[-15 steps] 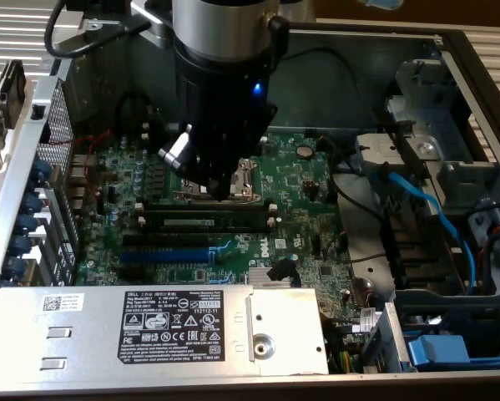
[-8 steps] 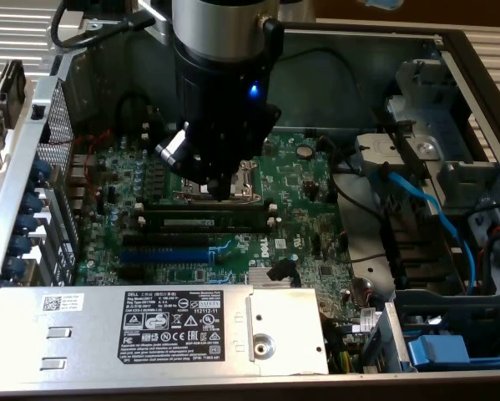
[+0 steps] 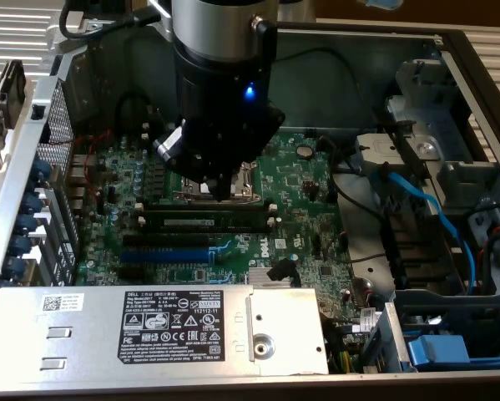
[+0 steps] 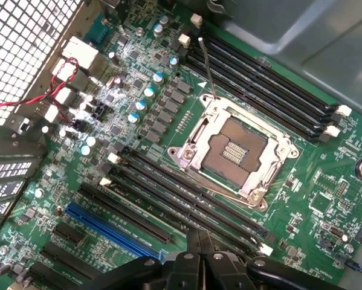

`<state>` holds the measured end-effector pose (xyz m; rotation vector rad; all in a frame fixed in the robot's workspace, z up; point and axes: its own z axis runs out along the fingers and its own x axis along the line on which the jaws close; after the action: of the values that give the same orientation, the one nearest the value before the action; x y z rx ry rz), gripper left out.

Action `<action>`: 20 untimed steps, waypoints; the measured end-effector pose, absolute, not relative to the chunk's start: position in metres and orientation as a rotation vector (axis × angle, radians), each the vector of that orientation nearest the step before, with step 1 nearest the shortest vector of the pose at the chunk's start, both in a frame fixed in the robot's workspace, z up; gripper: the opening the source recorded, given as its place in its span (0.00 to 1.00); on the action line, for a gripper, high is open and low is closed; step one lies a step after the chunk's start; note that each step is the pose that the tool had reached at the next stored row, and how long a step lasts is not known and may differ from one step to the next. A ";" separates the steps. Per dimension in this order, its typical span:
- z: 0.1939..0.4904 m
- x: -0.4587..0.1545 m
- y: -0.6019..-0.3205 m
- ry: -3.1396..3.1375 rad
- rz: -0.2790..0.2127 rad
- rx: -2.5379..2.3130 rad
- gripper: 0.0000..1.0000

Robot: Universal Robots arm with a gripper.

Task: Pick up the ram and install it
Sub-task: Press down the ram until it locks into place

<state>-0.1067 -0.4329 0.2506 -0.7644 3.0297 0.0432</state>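
Here, the gripper [image 4: 199,257] hangs over the motherboard [image 3: 308,188] with its jaws pressed together and nothing pinched between them. The ram [image 3: 204,220] lies in a black memory slot just beside the CPU socket [image 4: 232,151] — on the exterior view's near side of it, with the blue expansion slot [image 4: 111,225] further out. To do this step well, keep the closed jaws centred along the stick and push straight down — tilting would likely seat one end only.
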 end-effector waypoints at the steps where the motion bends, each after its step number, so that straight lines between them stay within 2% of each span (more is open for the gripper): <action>1: 0.251 -0.107 -0.433 3.035 0.043 -0.742 0.10; 20: 0.251 -0.107 -0.433 3.104 0.039 -0.323 0.10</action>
<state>-0.1067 -0.4329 0.2506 -0.3230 3.1042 0.0389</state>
